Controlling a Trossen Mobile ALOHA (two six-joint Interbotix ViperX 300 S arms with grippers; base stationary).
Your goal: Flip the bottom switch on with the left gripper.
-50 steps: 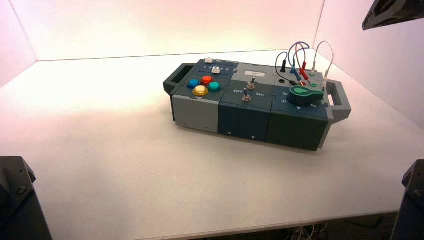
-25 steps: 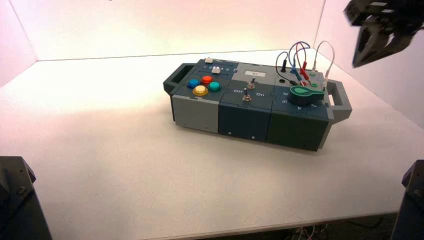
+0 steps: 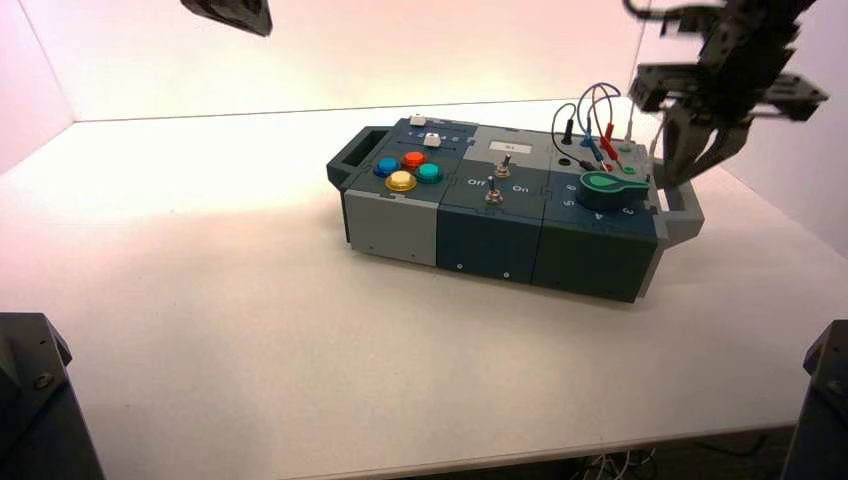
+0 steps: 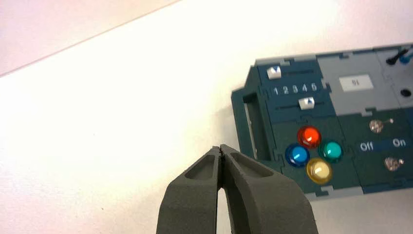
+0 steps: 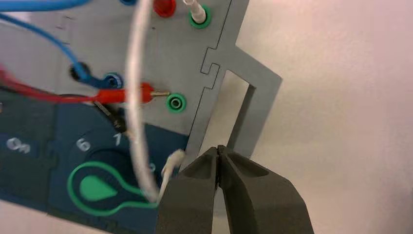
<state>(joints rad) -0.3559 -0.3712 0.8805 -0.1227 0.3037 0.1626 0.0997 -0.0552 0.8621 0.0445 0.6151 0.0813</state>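
The box [image 3: 480,235] lies across the middle of the table. Its bottom switch [image 3: 492,193] is a small metal toggle below the Off/On lettering, with a second toggle [image 3: 505,165] behind it. The left wrist view shows the bottom switch [image 4: 391,163] at the far side of the four round buttons [image 4: 311,156]; I cannot tell its position. My left gripper [image 4: 221,148] is shut and empty, high above the table left of the box, and only its edge [image 3: 230,14] shows in the high view. My right gripper [image 5: 217,148] is shut and empty over the box's right handle [image 5: 243,112].
Blue, red, black and white wires [image 3: 600,125] loop over the box's right end beside the green knob [image 3: 610,185]. A white wire [image 5: 139,112] hangs close to the right gripper [image 3: 680,175]. Two white sliders [image 4: 306,103] sit behind the buttons. White walls close in the table.
The right gripper has come down from the top right corner to just over the box's right handle. The left gripper's edge has entered the high view at the top left.
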